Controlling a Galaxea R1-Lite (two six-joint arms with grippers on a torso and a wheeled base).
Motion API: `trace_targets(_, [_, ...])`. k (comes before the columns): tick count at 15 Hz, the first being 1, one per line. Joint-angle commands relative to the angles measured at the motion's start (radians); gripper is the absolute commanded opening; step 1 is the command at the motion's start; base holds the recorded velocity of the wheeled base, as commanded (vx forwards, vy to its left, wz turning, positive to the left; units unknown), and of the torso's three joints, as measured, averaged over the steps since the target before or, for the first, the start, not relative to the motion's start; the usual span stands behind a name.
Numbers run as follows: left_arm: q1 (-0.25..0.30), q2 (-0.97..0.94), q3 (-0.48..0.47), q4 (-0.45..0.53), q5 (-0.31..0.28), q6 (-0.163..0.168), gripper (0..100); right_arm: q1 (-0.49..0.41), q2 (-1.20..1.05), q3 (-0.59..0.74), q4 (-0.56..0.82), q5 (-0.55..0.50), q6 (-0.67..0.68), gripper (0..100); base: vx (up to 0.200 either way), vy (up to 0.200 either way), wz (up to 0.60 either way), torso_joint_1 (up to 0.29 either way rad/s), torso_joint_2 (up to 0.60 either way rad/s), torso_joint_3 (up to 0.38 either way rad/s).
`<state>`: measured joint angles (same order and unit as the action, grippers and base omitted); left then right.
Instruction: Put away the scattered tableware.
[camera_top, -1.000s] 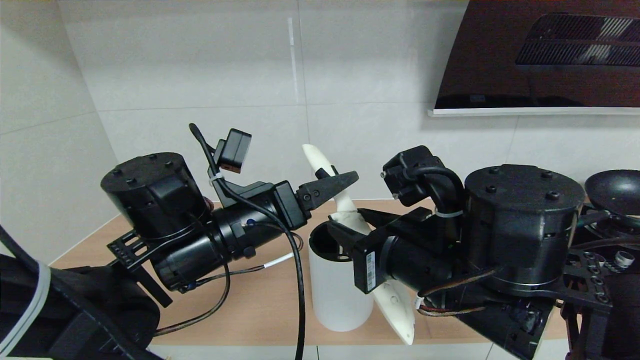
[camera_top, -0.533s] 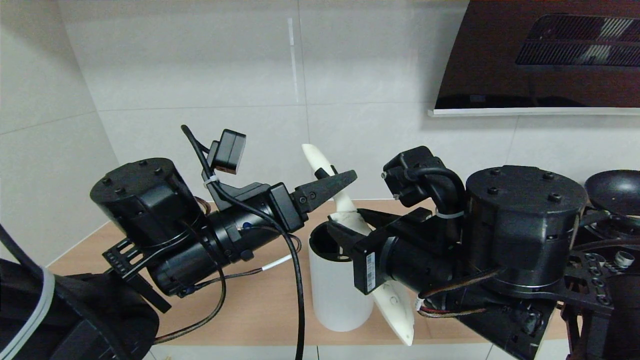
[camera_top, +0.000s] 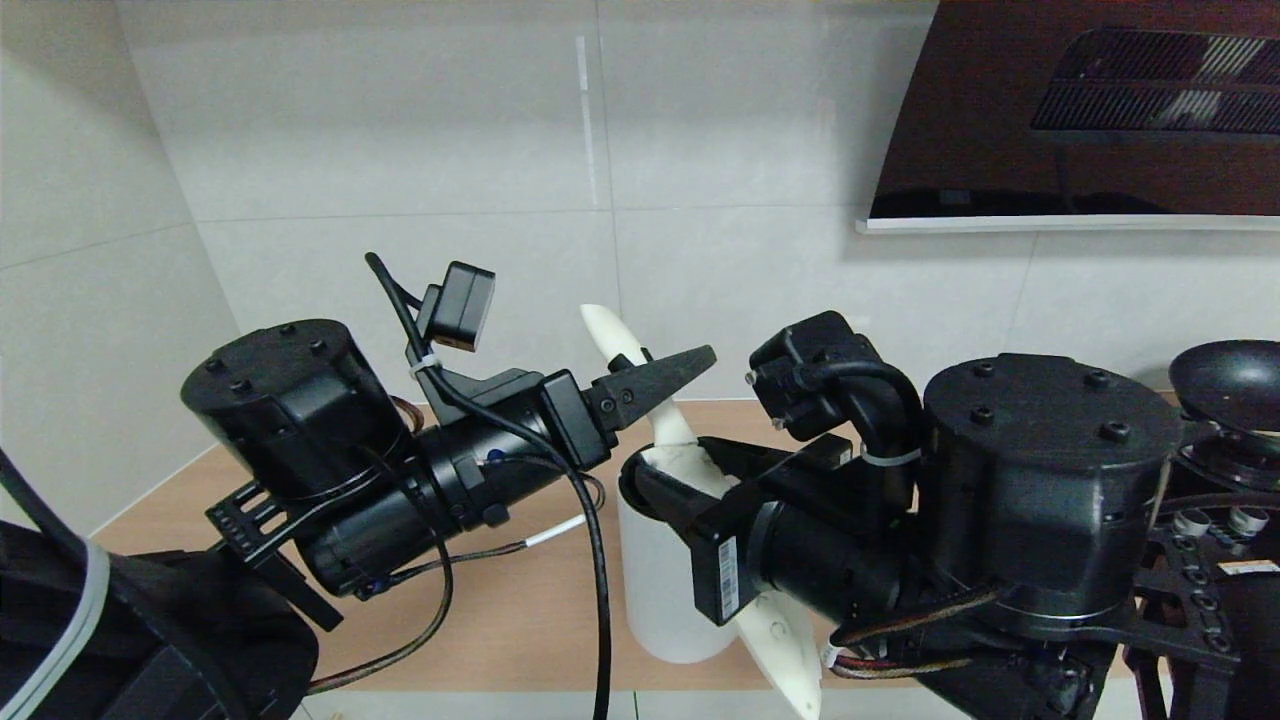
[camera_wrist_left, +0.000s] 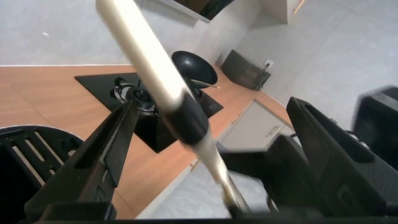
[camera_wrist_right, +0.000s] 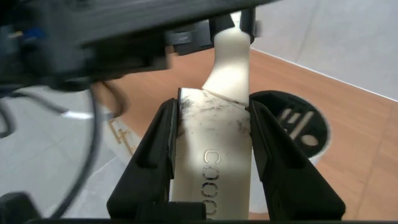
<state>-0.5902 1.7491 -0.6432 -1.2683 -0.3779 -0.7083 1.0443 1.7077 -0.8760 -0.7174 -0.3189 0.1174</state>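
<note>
The right tool (camera_top: 686, 466) is gripping the cream-white plastic spatula (camera_top: 775, 640) at its wide part, with the jaws closed on its two edges. The long axis is running steeply: the handle is pointing up and away from the tool and the blade tip is hanging below it. The left tool (camera_top: 655, 375) is standing open around the handle. The white cylindrical holder (camera_top: 655, 590) on the wooden table (camera_top: 520, 610) is just under the right tool, so I think the spatula needs lifting and straightening first.

L pincer (camera_wrist_left: 211, 109) open; R pincer (camera_wrist_right: 214, 109) clamped on spatula (camera_wrist_right: 211, 149), both fwd.
</note>
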Motion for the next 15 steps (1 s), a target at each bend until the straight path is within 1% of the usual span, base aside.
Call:
trace_targets(1, [-0.002, -0.003, 0.000, 0.000, 0.001, 0.000, 0, 0.007, 0.003, 0.003, 0.000, 0.000, 0.001, 0, 0.000, 0.000, 0.00, 0.000, 0.00, 0.000])
trace_targets(9, [-0.003, -0.003, 0.000, -0.005, 0.002, 0.000, 0, 0.007, -0.003, 0.003, -0.002, 0.000, 0.002, 0, 0.000, 0.000, 0.00, 0.000, 0.00, 0.000])
trace_targets(11, [-0.003, 0.001, 0.004, -0.046, 0.001, -0.002, 0, 0.007, -0.002, 0.003, -0.002, 0.000, 0.002, 0, 0.000, 0.000, 0.00, 0.000, 0.00, 0.000])
trace_targets(14, [-0.003, 0.001, 0.007, -0.056, 0.001, 0.000, 0, 0.007, 0.000, 0.002, -0.002, -0.002, 0.002, 0, 0.000, 0.000, 0.00, 0.000, 0.00, 0.000])
trace_targets(15, [-0.002, 0.000, 0.007, -0.057, 0.001, 0.000, 0, 0.007, 0.000, 0.002, -0.002, -0.002, 0.002, 100, 0.000, 0.000, 0.00, 0.000, 0.00, 0.000])
